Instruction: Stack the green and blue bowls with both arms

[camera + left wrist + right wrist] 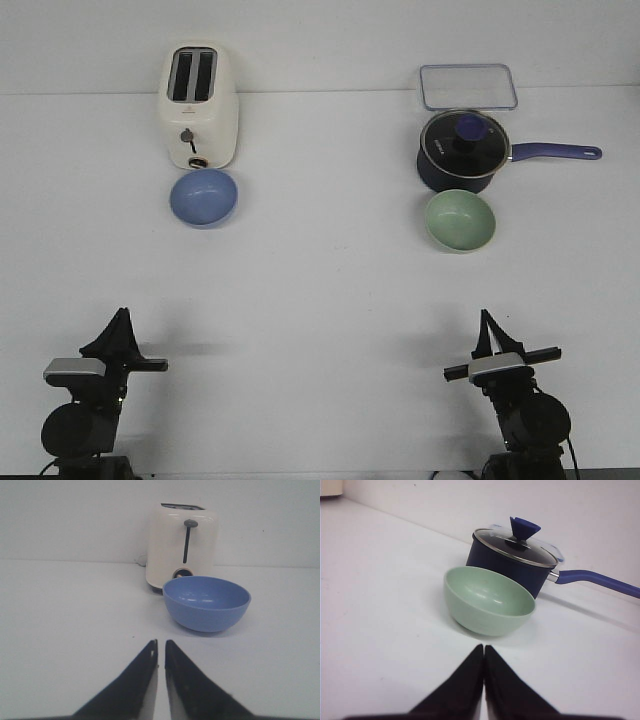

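The periwinkle blue bowl (204,197) stands upright and empty just in front of the toaster, at the far left; it also shows in the left wrist view (206,603). The mint green bowl (460,220) stands upright and empty in front of the saucepan, at the far right; it also shows in the right wrist view (488,600). My left gripper (122,316) hangs near the table's front edge, well short of the blue bowl, its jaws (160,642) nearly together and empty. My right gripper (486,318) is at the front right, shut (484,647) and empty, short of the green bowl.
A cream toaster (199,104) stands behind the blue bowl. A dark navy saucepan (462,150) with a glass lid and a long blue handle pointing right stands behind the green bowl. A clear rectangular container (468,85) lies behind it.
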`<state>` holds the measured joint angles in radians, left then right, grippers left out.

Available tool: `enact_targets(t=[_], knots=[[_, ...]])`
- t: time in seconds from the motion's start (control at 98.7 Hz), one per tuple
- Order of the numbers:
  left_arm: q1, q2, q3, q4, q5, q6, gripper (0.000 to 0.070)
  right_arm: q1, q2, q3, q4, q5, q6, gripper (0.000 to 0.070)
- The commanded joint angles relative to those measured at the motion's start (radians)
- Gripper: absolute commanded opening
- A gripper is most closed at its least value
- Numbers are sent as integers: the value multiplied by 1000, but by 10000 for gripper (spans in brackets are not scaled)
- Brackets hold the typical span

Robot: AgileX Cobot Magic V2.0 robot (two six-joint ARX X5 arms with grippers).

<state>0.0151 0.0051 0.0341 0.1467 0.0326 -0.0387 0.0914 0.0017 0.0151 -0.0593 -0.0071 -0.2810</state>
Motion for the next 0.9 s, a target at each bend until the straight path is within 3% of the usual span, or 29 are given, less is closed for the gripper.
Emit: enact_targets(t=[0.0,0.77,0.892], knots=[[0,-2,-20,12,5,12,15,2,0,-2,11,0,-3,0],[0,-2,-20,12,4,12,15,2,0,-2,11,0,-3,0],[0,-2,-20,12,5,12,15,3,0,-2,14,-4,32,0]])
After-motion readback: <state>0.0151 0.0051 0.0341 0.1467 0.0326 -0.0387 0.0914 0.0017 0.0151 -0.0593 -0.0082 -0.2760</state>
